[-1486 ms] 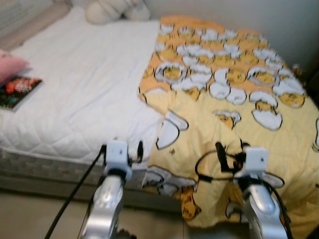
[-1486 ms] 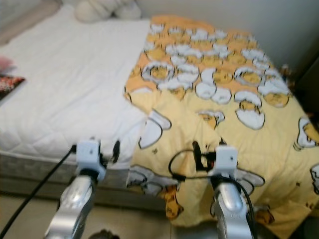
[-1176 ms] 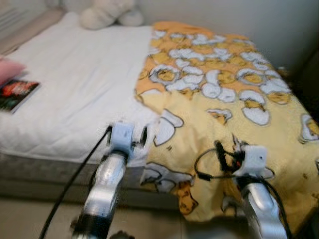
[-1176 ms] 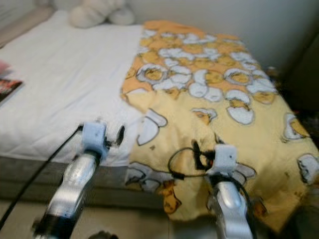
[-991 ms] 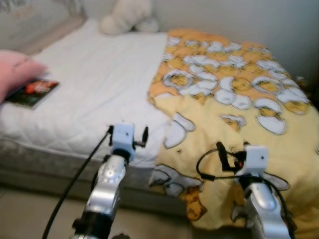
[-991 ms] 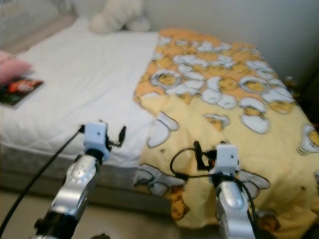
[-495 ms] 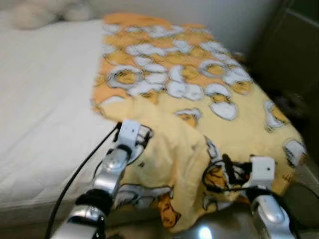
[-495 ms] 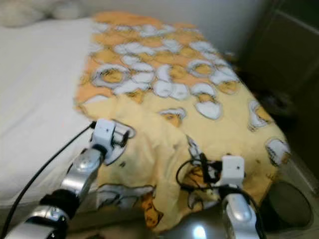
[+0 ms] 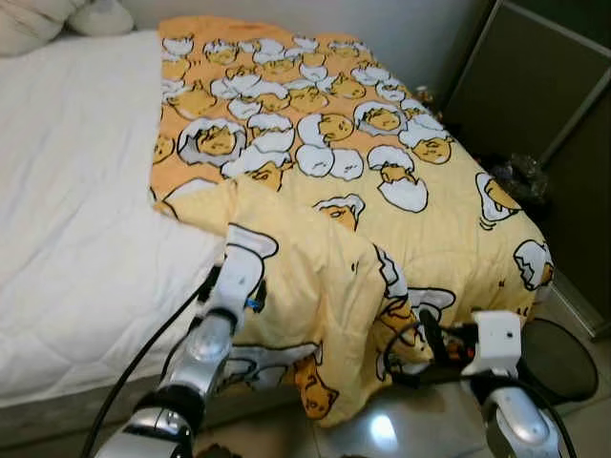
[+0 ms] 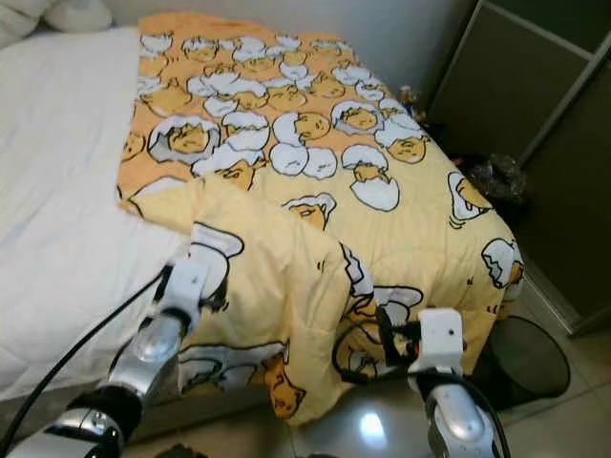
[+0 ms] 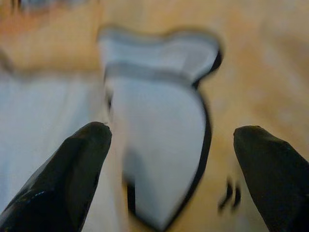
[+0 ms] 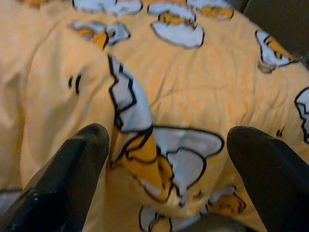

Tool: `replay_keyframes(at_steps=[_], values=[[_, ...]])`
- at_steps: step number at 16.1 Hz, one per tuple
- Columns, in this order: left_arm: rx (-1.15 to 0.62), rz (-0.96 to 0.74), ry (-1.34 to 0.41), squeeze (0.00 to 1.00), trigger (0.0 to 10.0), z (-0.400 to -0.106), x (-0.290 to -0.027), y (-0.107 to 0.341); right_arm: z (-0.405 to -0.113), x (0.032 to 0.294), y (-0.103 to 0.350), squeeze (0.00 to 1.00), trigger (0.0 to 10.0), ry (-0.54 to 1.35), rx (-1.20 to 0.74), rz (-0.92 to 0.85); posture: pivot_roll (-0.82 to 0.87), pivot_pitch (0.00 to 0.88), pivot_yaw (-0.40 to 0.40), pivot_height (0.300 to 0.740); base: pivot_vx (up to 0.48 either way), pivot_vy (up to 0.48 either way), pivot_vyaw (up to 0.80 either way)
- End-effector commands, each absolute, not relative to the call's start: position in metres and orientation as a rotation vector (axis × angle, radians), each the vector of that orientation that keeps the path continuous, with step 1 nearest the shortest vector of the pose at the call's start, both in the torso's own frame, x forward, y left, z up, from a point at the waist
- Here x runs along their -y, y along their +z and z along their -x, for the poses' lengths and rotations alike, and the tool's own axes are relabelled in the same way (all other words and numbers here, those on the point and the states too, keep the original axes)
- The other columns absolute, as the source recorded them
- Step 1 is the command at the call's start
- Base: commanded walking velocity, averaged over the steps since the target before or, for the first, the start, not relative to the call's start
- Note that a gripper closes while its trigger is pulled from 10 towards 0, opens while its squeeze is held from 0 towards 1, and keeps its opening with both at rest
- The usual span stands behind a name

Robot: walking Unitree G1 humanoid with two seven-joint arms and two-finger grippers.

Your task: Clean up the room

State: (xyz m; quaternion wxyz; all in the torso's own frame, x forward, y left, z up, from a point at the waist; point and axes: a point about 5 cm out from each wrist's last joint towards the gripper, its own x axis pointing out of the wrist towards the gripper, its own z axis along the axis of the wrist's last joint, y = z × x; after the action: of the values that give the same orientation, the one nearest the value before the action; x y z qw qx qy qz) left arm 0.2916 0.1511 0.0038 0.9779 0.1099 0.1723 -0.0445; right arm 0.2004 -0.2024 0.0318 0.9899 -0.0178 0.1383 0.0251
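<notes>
A yellow blanket (image 9: 315, 143) printed with egg characters covers the right part of the bed and hangs over its front and right edges. One corner of it is folded back into a ridge (image 9: 286, 229) near the white sheet. My left arm (image 9: 215, 324) reaches over the bed's front edge to that fold. In the left wrist view my left gripper (image 11: 169, 145) is open, close over a white patch of the print. My right gripper (image 9: 430, 339) is open and low, in front of the blanket's hanging front edge (image 12: 159, 164), holding nothing.
The bare white mattress (image 9: 67, 191) takes up the left, with pale pillows (image 9: 38, 19) at its far corner. A dark cabinet (image 9: 535, 86) stands to the right. A dark bag (image 9: 520, 176) and a round dark object (image 9: 558, 358) sit on the glossy tiled floor (image 9: 382, 429).
The camera has swung right, so the book and pink cushion have left the picture. My left arm has stretched forward onto the blanket's folded corner. The right gripper sits lower, by the hanging edge.
</notes>
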Motion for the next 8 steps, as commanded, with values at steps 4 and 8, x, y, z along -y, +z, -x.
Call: replay_keyframes(at_steps=[4,8], values=[[-0.357,-0.184,0.057,0.00,10.0,-0.289,-0.159,0.001,-0.189,0.208,0.040,0.00,10.0,0.100,-0.302,0.074,-0.06,0.102,-0.181,0.740,0.000,0.000,0.00],[-0.337,-0.157,-0.049,0.00,10.0,-0.283,-0.138,-0.003,-0.175,0.213,0.040,0.00,10.0,0.120,-0.344,0.097,-0.08,0.132,-0.202,0.740,0.000,0.000,0.00]])
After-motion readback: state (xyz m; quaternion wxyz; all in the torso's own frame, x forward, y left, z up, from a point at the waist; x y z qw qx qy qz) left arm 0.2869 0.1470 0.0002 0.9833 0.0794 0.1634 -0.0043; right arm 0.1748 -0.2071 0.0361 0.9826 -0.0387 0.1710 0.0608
